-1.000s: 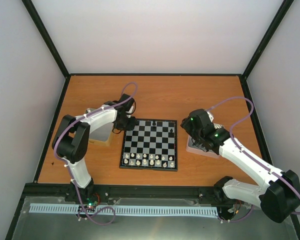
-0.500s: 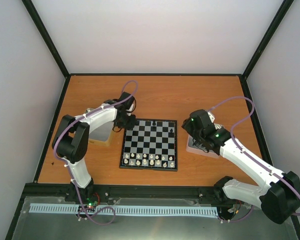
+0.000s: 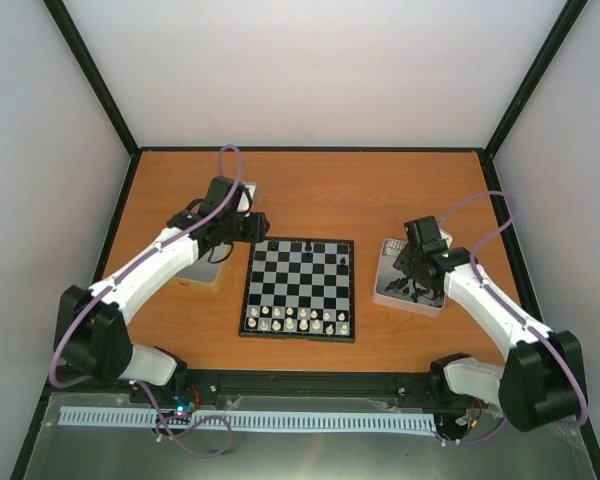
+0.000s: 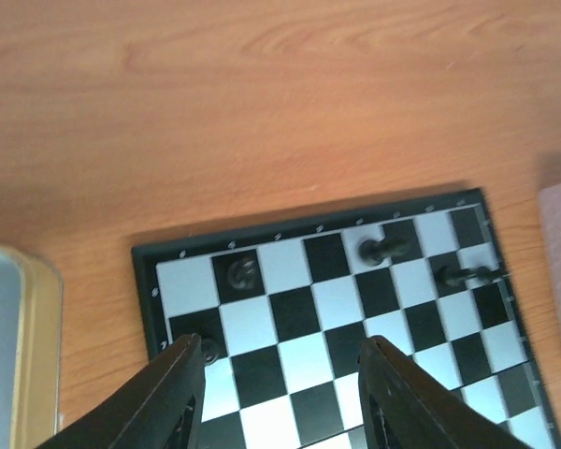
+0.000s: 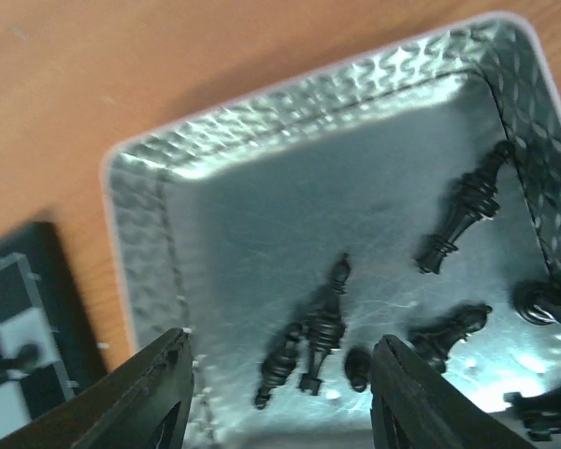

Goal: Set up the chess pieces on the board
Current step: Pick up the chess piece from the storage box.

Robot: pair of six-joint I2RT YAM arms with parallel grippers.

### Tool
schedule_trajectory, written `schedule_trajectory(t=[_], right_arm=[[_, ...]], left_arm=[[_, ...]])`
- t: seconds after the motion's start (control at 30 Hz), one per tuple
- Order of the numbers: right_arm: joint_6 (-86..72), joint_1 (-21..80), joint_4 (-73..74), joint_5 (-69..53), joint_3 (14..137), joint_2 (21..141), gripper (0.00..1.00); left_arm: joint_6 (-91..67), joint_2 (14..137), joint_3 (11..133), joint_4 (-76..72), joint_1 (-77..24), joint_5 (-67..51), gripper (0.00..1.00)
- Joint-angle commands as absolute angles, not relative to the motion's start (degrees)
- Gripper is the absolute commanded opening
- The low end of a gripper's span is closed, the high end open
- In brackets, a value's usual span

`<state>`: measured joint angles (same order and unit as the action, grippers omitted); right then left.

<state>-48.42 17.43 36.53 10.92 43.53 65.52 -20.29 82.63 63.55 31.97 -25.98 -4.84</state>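
The left arm (image 3: 150,270) stretches from its base toward the far left corner of the board (image 3: 300,282), where the left gripper (image 3: 252,228) hangs with jaws parted, nothing between them. The right arm (image 3: 490,310) bends just right of the board, the right gripper (image 3: 408,285) pointing down, jaws wide and empty.

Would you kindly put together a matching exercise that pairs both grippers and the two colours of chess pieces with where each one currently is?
Things:
1. left gripper
2. right gripper
3. whitish chess pieces
4. loose black chess pieces

Places:
A. lying in the metal tray
B. standing on the board's near rows
C. open above the board's far-left corner
D. open above the metal tray

Pairs: 1-C, 2-D, 3-B, 4-A.
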Motion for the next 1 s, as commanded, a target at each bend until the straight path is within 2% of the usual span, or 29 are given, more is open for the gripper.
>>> schedule_trajectory(t=[0.0,0.3,0.53,0.7,0.97], right_arm=[[-40.0,15.4,38.3,8.6,43.1,71.7,0.53],[-44.7,14.6,32.6,5.8,42.3,81.3,0.5],[-47.2,14.7,30.7,7.6,42.7,85.6,0.38],[-46.3,14.6,30.5,8.8,42.5,87.4,0.22],[-43.2,14.6,28.0,11.5,42.8,88.7,0.2]], left_arm=[[-19.3,78.1,61.5,25.5,-25.5,-8.4,0.47],[-20.2,75.5,58.9,23.6,-25.5,-11.3,0.48],[-20.6,75.3,58.2,23.3,-25.5,-11.4,0.48],[-20.6,75.3,58.1,23.2,-25.5,-11.0,0.48],[-20.7,75.0,57.9,23.0,-25.5,-11.2,0.48]])
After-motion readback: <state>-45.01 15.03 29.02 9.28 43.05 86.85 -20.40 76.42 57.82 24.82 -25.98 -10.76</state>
